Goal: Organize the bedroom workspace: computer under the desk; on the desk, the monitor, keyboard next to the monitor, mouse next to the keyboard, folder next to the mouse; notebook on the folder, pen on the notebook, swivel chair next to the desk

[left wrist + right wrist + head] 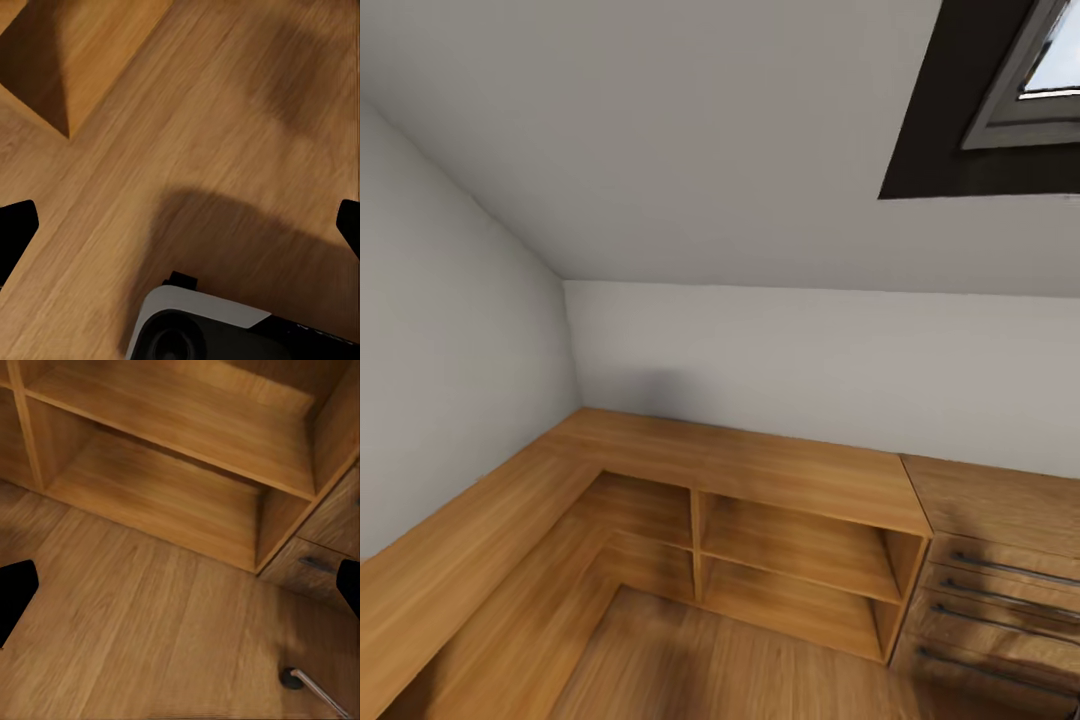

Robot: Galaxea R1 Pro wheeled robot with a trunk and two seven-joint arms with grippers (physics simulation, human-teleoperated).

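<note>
With no task thing ahead, only the low wood shelf unit (pixel 800 560) at twelve o'clock, both hands hang wide open, empty; a turn comes first.

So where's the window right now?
The window is at the top right corner of the head view, set in the slanted ceiling, high above the wooden drawers on the right.

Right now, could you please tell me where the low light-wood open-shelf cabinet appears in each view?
Head view: low light-wood open-shelf cabinet across the lower middle, along the wall.
Right wrist view: its shelves lie ahead, beyond the floor.
Left wrist view: perhaps the wooden corner; cannot tell.
Shared landmark: wood plank floor.
</note>
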